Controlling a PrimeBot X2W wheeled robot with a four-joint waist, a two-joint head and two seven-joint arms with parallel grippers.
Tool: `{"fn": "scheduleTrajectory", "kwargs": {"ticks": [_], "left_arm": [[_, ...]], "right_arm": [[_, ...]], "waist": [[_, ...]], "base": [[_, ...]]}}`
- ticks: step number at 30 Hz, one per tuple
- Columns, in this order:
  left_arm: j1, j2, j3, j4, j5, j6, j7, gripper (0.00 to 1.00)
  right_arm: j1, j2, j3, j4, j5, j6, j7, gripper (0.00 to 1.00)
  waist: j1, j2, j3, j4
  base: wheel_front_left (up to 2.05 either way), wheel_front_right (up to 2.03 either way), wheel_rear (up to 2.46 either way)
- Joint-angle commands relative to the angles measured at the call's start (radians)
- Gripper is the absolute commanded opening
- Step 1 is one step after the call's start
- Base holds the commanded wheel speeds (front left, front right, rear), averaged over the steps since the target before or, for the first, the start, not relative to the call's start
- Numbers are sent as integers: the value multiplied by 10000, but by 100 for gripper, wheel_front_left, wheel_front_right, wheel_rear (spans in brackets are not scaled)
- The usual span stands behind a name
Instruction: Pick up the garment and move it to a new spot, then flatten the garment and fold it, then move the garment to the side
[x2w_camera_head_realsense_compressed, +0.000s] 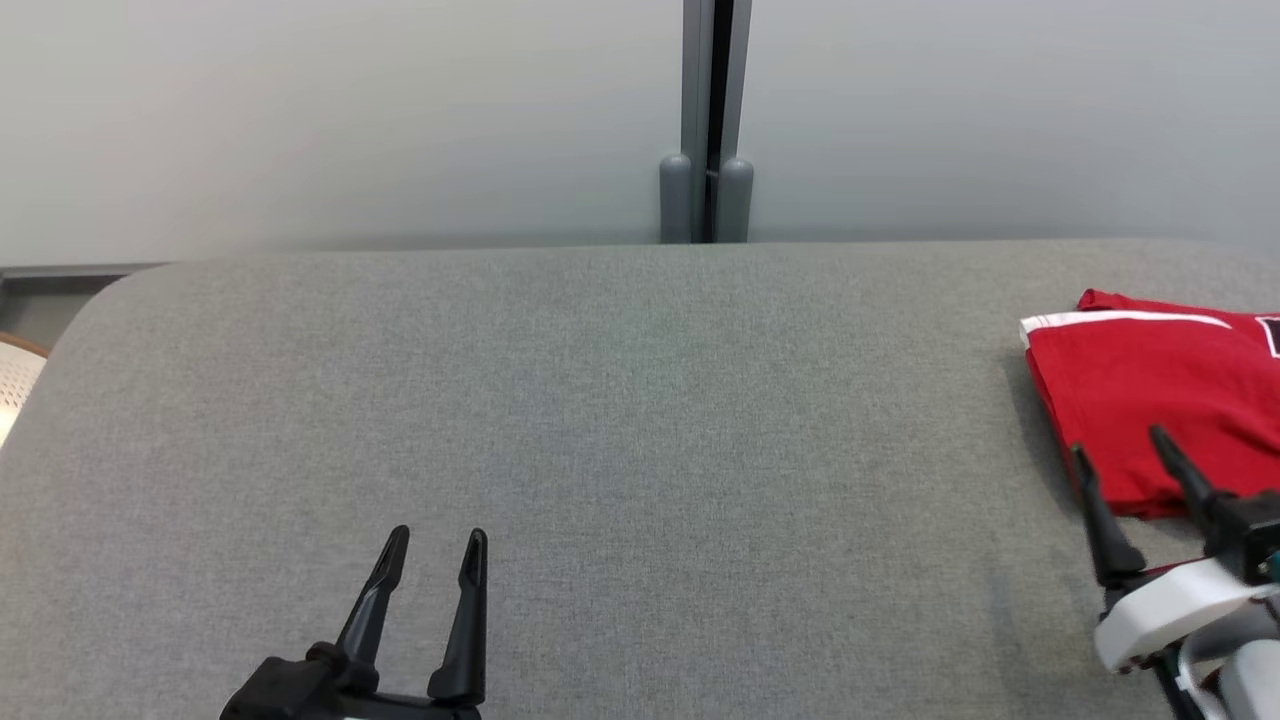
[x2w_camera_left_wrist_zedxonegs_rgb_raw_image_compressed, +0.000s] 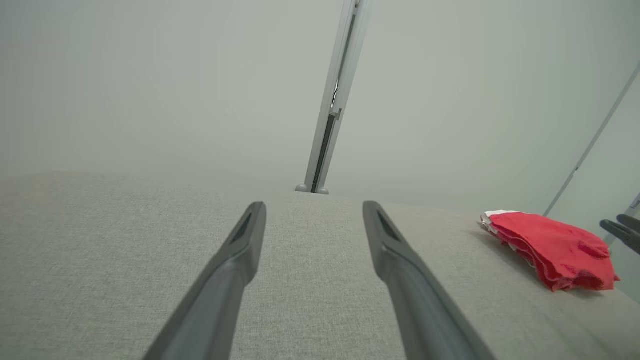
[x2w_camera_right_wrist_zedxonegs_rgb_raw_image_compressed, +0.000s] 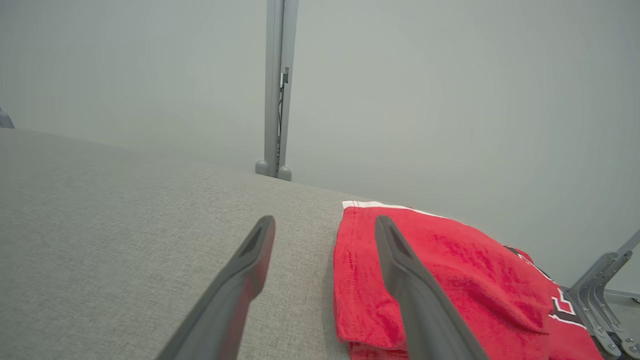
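Garment (x2w_camera_head_realsense_compressed: 1160, 400) lies folded flat at the right end of the grey fabric-covered surface (x2w_camera_head_realsense_compressed: 640, 420). It's red knit with a white stripe along the far edge and a dark-and-white print near the right side.

Right gripper (x2w_camera_head_realsense_compressed: 1118, 442) sits at its near-left corner, jaws spread wide, nothing between them. In the right wrist view one finger (x2w_camera_right_wrist_zedxonegs_rgb_raw_image_compressed: 415, 290) overlaps the red knit and the other is over bare grey weave. Can't tell if either touches.

Right arm comes in from the lower right corner with a white wrist housing, fingers angled up and slightly left.

Left gripper (x2w_camera_head_realsense_compressed: 439, 534) is low on the left, well apart from the red knit, jaws also wide and empty, pointing across the surface.

Fingers are long, dark and tapered to thin tips. Grey partition post (x2w_camera_head_realsense_compressed: 706, 120) stands behind the far edge between pale wall panels.
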Motion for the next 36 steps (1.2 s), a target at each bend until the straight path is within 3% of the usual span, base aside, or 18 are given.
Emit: {"fn": "scheduleTrajectory", "kwargs": {"ticks": [1,7,13,19,35,36], "left_arm": [[98,34,115,-41,-15,57,1,100],[389,28,540,-188,746,614,1,100],[854,30,910,-670,1702,932,0,100],[1410,45,1089,-1084,2711,1030,1,100],[1615,28,1187,-387,2323,278,1,100],[1642,-4,1140,-372,2346,305,-1,0]], "right_arm": [[163,242,-72,-99,-151,-7,-157,100],[1629,2157,-905,-2151,-928,-7,-234,100],[3120,3170,-1458,-3792,-1383,-6,-238,100],[3953,3401,-1340,-4019,-1543,-6,-227,100],[4394,3509,-1493,-3862,-1268,-6,-226,100],[4314,3517,-1453,-3814,-1320,-4,-215,0]], "waist": [[0,-1,-454,132],[0,-1,-918,182],[0,-1,-1384,84],[0,-1,-1655,1],[0,-1,-1734,102],[0,-1,-1735,100]], "base": [[0,0,0],[0,0,0],[0,0,0],[0,0,0],[0,0,0],[0,0,0]]}}
